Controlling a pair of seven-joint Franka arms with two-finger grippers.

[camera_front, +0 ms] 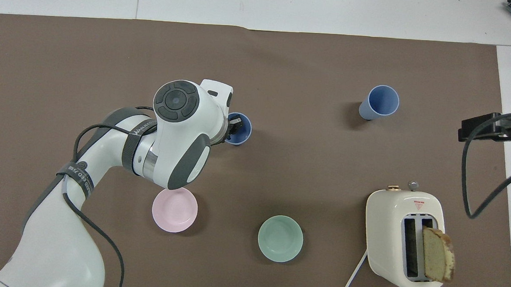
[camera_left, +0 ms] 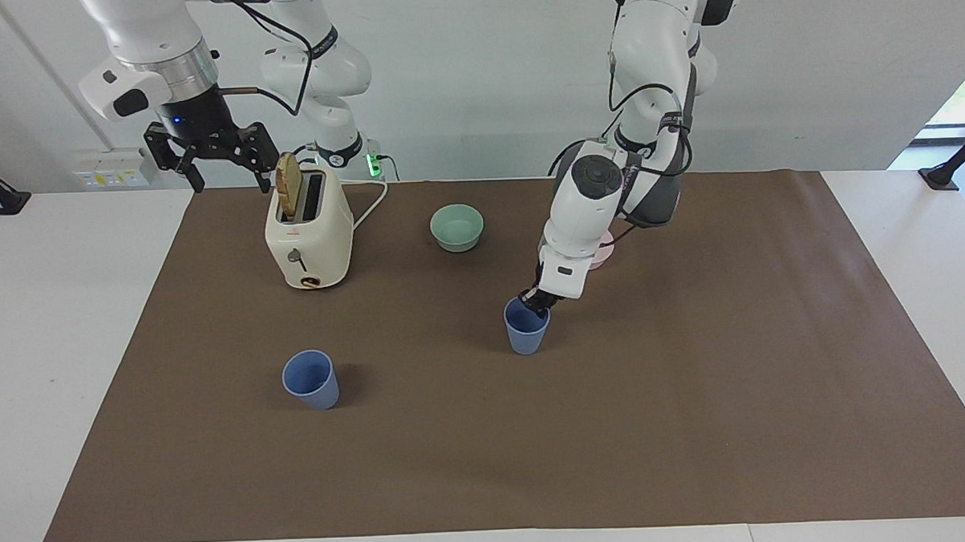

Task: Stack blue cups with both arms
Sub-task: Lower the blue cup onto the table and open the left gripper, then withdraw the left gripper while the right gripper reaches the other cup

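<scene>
The left white jointed arm reached in from its base, bent at the elbow, its wrist angled steeply downward over the middle of the desk. Its black left pincer point(camera_left: 536, 301) sat low, its tips partly hidden by the wrist housing in the overhead view, so their spacing could not be read. The right white arm waited raised at its own end of the desk, its black right pincer point(camera_left: 210, 156) pointing down with fingers spread wide apart.
</scene>
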